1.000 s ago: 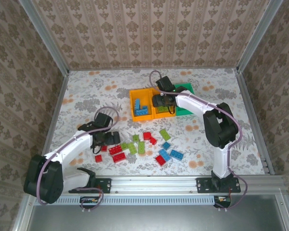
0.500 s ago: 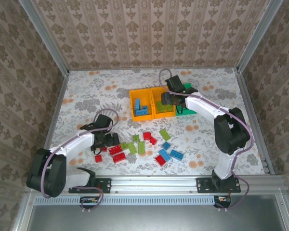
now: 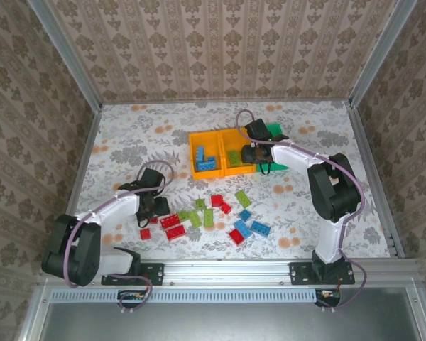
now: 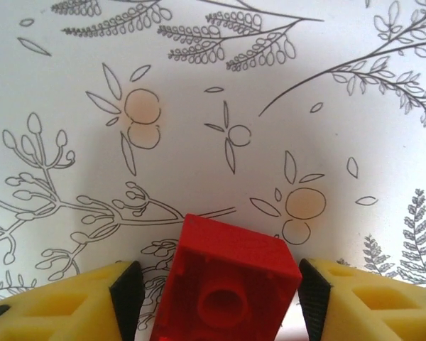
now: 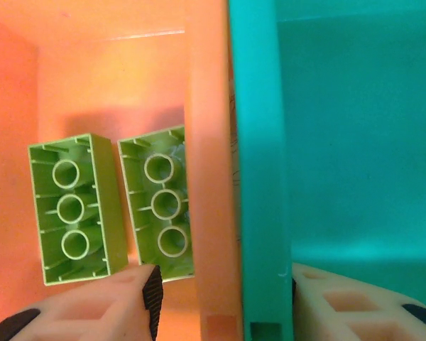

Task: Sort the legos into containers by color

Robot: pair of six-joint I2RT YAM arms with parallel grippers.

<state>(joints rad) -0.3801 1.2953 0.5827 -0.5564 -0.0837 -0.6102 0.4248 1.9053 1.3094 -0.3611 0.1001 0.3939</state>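
A red lego (image 4: pixel 227 284) lies underside up between my left gripper's (image 4: pixel 216 305) fingers; a sliver of table shows at the left pad, so the gripper is open, close around the lego. From above, the left gripper (image 3: pixel 153 215) sits low at the left end of the loose legos. My right gripper (image 5: pixel 224 291) is open and straddles two touching walls. One finger is inside the orange container (image 5: pixel 209 177) holding two lime green legos (image 5: pixel 74 209), the other inside the green container (image 5: pixel 259 177). Another orange container (image 3: pixel 194 153) holds blue legos.
Loose legos lie scattered on the flowered table between the arms: red (image 3: pixel 173 226), green (image 3: pixel 208 217) and blue (image 3: pixel 260 228). The three containers stand in a row at mid-table, under the right gripper (image 3: pixel 256 153). Metal rails (image 3: pixel 82 170) and papered walls bound the table.
The left gripper has come down and narrowed its jaws around the red lego. The right gripper has moved right, from over the orange container to the shared walls, and narrowed.
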